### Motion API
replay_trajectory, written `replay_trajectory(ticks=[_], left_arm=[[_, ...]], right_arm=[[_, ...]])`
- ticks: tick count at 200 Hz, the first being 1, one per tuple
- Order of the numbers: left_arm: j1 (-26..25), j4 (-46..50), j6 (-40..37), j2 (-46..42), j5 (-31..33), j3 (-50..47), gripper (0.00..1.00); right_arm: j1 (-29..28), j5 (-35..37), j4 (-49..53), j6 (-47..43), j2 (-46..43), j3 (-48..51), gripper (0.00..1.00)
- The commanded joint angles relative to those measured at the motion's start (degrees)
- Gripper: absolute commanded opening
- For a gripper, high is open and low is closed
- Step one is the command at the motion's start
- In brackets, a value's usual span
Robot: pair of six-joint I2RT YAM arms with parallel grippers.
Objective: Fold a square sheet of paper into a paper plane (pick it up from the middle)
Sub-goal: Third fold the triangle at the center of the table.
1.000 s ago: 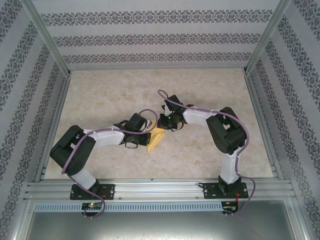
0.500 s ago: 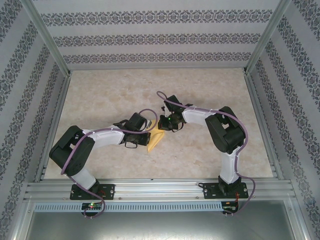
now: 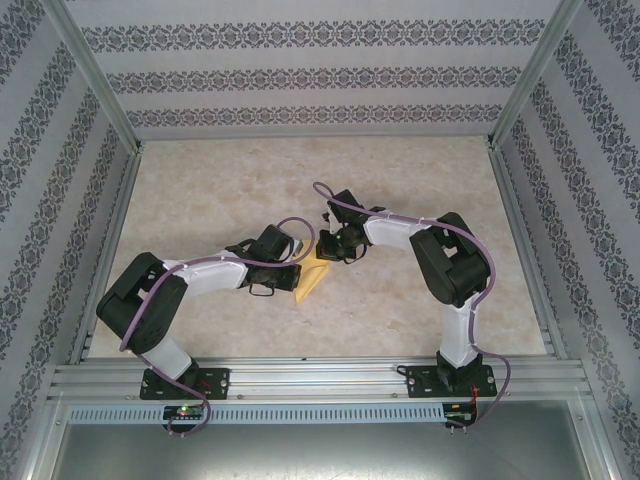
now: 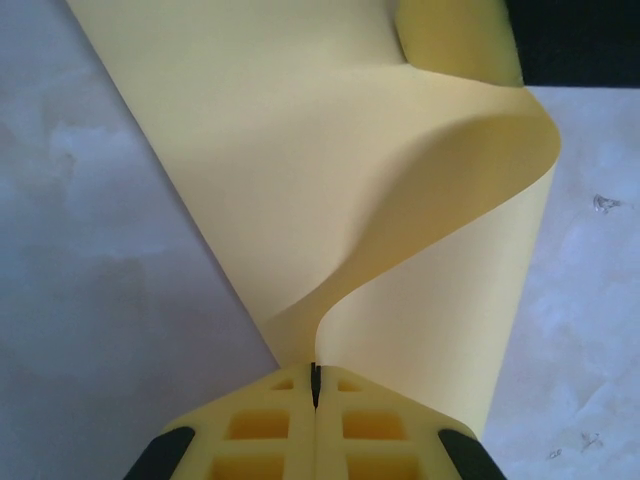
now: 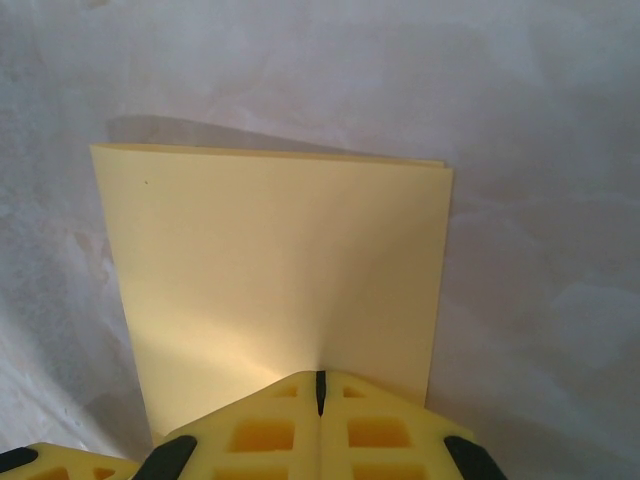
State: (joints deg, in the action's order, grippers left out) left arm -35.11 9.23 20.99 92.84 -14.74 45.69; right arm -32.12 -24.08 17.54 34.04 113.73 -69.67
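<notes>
– Left gripper (image 4: 315, 375) first: how do its jaws stand?

– Pressed together, with an edge of the square sheet of paper (image 4: 300, 150) running straight into the seam between the pads. From there the yellow sheet rises and curls over in a loose loop, so part of it is off the table.

– And the right gripper (image 5: 320, 380)?

– Also closed tight. In its wrist view the sheet (image 5: 270, 260) runs into the seam, and a faint crease fans out from that spot, so I judge it has an edge pinched too. The far edge there shows two layers lying nearly flush.

– So it's been doubled over?

– That's how I read it: one fold in hand or barely made, and the loop by the left jaws says it isn't pressed flat.

– Where does it sit from above?

– A narrow yellow wedge (image 3: 313, 280) near the middle of the table, between the two grippers (image 3: 300, 272) (image 3: 325, 250), which meet over it from either side.

– How much is left?

– Most of it, I'd say. No pointed tip, no wings, nothing that passes for a paper plane.

– And the surroundings?

– A pale, marbled tabletop (image 3: 420, 180), matte and bare apart from the sheet. Wallpaper (image 3: 300, 80) with dark ornamental bands covers three sides, aluminium posts stand at the corners, and a slotted aluminium rail (image 3: 320, 380) carries the arm bases. Purple cables (image 3: 345, 205) trail along both arms.
</notes>
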Motion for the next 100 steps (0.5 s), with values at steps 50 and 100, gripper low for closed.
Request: replay_trajectory(ticks=[50,100], left_arm=[[0.8,0.4,-2.1,0.8,0.3,1.0,0.01],[0.8,0.0,-2.7,1.5,0.3,1.1,0.01]], right_arm=[[-0.5,2.7,4.1,-1.3,2.7,0.2,0.03],[-0.6,2.6,4.3,-1.2,2.8,0.2,0.03]])
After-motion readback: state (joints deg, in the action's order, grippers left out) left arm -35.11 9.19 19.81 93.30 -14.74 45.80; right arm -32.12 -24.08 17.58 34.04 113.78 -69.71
